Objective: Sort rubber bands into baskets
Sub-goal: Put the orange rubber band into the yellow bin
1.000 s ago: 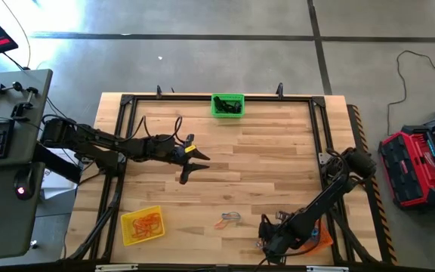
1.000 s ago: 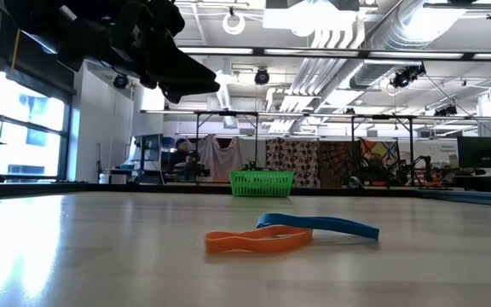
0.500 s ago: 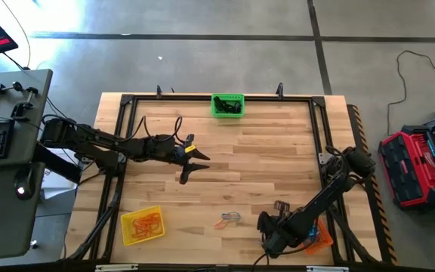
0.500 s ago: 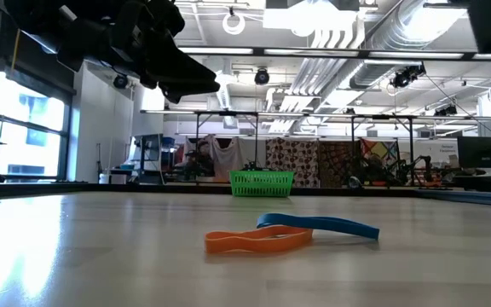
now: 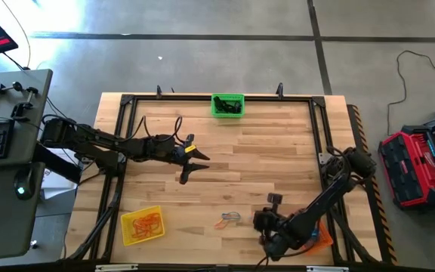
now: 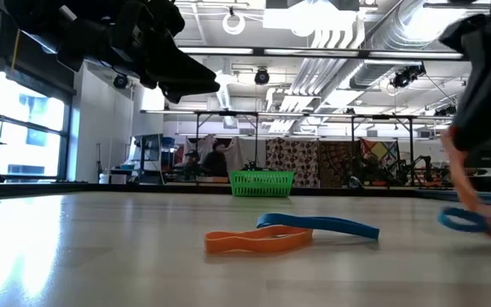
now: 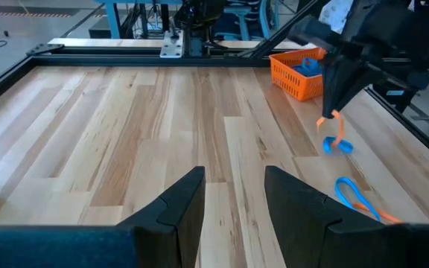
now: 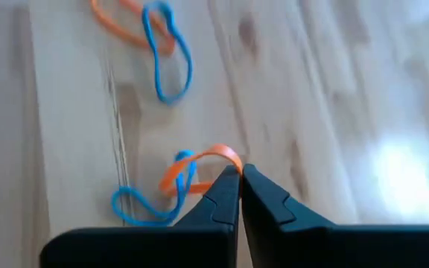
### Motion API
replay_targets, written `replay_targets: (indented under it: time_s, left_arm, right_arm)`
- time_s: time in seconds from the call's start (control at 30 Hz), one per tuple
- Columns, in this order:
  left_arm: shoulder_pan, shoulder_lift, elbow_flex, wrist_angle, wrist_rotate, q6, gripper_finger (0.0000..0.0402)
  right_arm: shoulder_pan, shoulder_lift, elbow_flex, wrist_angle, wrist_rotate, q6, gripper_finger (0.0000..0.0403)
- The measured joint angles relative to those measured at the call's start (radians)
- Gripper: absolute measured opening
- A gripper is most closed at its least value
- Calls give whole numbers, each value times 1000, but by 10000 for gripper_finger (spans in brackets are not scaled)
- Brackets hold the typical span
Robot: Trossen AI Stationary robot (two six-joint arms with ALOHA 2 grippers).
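High view: the right gripper is near the table's front edge, beside the orange basket at the front right corner; the left gripper hovers mid-table, fingers apart, empty.

Low view: an orange band and blue band lie touching.

Right wrist view: closed fingers pinch an orange loop tangled with a blue loop.

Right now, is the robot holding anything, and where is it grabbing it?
Yes. The right gripper pinches an orange band at one end of its loop; a blue band is tangled with it. The left gripper holds nothing.
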Motion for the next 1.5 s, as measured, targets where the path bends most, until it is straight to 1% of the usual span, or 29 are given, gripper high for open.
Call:
replay_targets:
  time_s: [0.33, 0.53, 0.63, 0.7, 0.87, 0.93, 1.13, 1.3, 1.4, 1.5]
  left_arm:
    - [0, 0, 0, 0, 0, 0, 133]
    - [0, 0, 0, 0, 1, -16, 133]
    - [0, 0, 0, 0, 1, -25, 133]
    - [0, 0, 0, 0, 1, -27, 133]
    - [-1, 0, 0, 0, 1, -26, 133]
    - [-1, 0, 0, -1, 1, -27, 133]
    - [-1, 0, 0, 0, 1, -26, 133]
    - [-5, 0, 0, -12, -7, -16, 133]
    - [-7, 1, 0, -22, -39, -7, 133]
    - [-7, 1, 0, -45, -80, -7, 133]
  right_arm:
    - [36, 0, 0, 31, 329, -11, 0]
    - [24, 0, 0, 35, 464, -37, 0]
    - [22, 0, 0, 52, 552, -61, 0]
    - [22, 0, 0, 65, 635, -73, 0]
    - [25, 0, -2, 75, 883, -89, 0]
    - [21, 0, -2, 74, 956, -98, 0]
    - [-56, 3, -2, 74, 964, -187, 0]
    - [-124, 5, -3, 27, 964, -200, 0]
    - [-175, 5, -9, -5, 965, -164, 0]
    - [-237, 5, -71, -5, 964, -79, 0]
